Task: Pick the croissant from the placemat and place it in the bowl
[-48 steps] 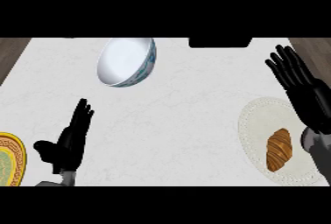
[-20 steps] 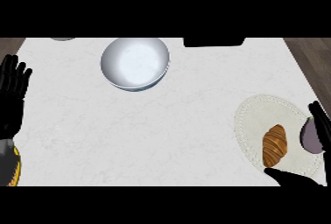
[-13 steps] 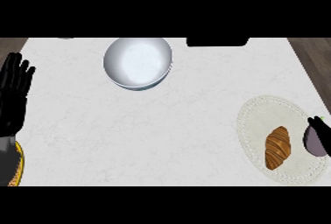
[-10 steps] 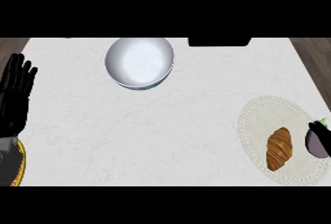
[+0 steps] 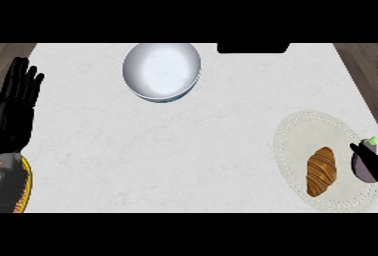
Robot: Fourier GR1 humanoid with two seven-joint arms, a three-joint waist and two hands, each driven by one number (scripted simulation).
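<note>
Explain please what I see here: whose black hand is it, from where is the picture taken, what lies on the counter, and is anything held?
The view is from a humanoid robot's head, looking steeply down at a white counter. The black hand at the left edge is the robot's left hand, open with fingers up, resting and holding nothing. The right hand does not show. A croissant lies on a round pale placemat at the right. Beside it, at the right edge, is a dark purple thing, perhaps an eggplant. A bowl stands near the far edge. A yellow-rimmed plate peeks in at lower left.
</note>
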